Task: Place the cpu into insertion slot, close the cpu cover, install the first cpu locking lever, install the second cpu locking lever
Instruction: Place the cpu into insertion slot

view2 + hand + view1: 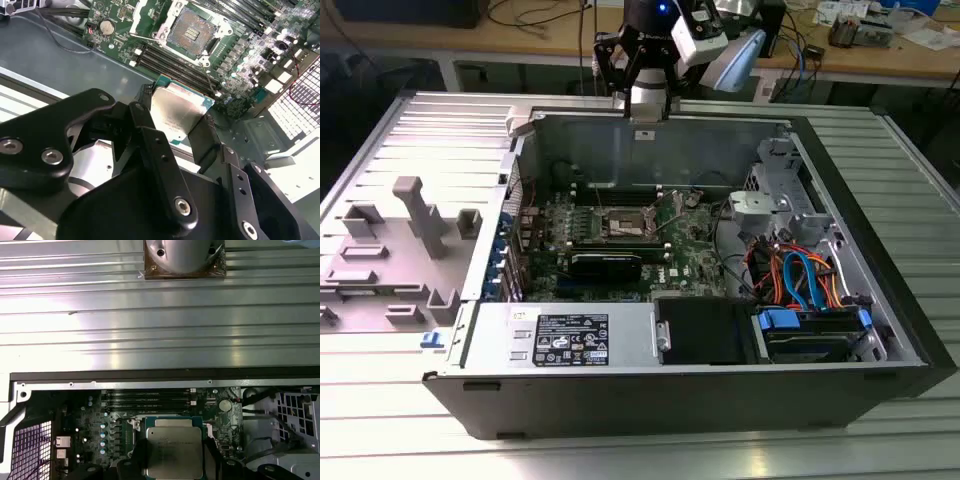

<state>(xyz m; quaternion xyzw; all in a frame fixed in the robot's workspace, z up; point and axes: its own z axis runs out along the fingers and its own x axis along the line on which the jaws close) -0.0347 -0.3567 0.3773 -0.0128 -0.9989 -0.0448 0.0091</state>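
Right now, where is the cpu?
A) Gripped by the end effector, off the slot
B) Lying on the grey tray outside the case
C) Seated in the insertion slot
A: in the second wrist view the cpu is clamped in the end effector, while the insertion slot beyond it lies bare with its contacts showing.

We see a black label on the power supply, its print too small for us to read, faint markings on the cpu, likewise unreadable
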